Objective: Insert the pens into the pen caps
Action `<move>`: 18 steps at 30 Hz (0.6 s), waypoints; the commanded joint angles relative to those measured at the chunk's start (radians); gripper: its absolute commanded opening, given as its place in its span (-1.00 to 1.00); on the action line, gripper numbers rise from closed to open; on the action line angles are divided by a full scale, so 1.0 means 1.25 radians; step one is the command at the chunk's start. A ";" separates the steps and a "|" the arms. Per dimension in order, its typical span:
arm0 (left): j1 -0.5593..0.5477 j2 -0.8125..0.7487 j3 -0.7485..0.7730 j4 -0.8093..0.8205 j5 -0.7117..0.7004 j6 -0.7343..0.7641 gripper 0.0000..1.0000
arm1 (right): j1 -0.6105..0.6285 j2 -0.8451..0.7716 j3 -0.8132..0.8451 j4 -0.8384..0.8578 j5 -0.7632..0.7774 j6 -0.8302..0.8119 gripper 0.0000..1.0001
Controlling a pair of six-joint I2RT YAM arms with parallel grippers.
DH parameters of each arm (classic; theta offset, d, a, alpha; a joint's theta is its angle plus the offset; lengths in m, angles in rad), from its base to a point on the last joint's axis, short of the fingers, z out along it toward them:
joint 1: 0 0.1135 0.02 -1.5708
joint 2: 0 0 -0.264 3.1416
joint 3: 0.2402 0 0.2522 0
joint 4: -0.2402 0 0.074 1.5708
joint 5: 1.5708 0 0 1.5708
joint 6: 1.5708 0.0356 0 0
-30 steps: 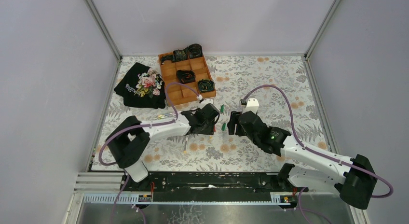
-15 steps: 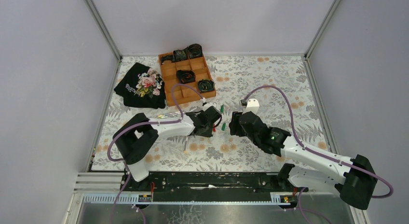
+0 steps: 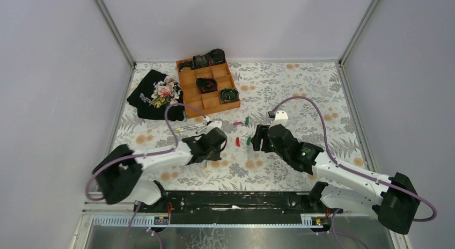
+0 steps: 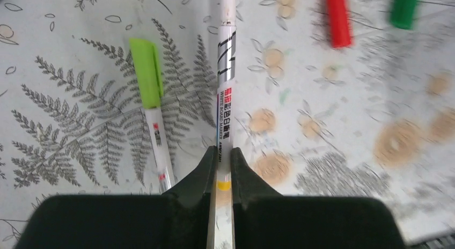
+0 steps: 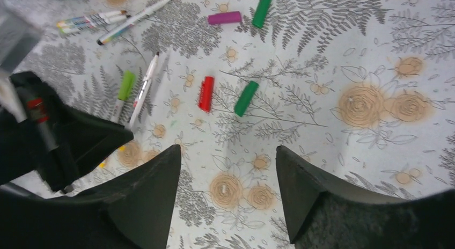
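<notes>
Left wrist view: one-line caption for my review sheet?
Left claw shut on a white pen beside a lime-capped pen; red cap and green cap lie ahead.

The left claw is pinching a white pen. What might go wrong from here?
The left gripper grips the white pen near one end, so the long barrel could swivel when pressed into a cap. The lime-capped pen lies right beside it and might get nudged. The red cap and green cap lie close together below the open right gripper; grabbing one could knock the other.
</notes>
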 commanded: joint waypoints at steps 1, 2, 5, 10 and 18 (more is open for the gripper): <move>0.004 -0.194 -0.080 0.174 0.111 0.038 -1.00 | -0.044 -0.028 -0.020 0.127 -0.111 0.038 0.48; 0.004 -0.237 -0.097 0.202 0.149 0.046 -1.00 | -0.052 -0.032 -0.024 0.155 -0.160 0.045 0.56; 0.005 -0.342 -0.127 0.266 0.254 0.053 -1.00 | -0.081 -0.038 -0.026 0.218 -0.252 0.074 0.66; 0.005 -0.420 -0.139 0.314 0.370 0.035 -1.00 | -0.092 -0.056 -0.028 0.321 -0.339 0.095 0.71; 0.004 -0.436 -0.134 0.348 0.459 0.018 -1.00 | -0.095 -0.033 -0.017 0.361 -0.382 0.093 0.62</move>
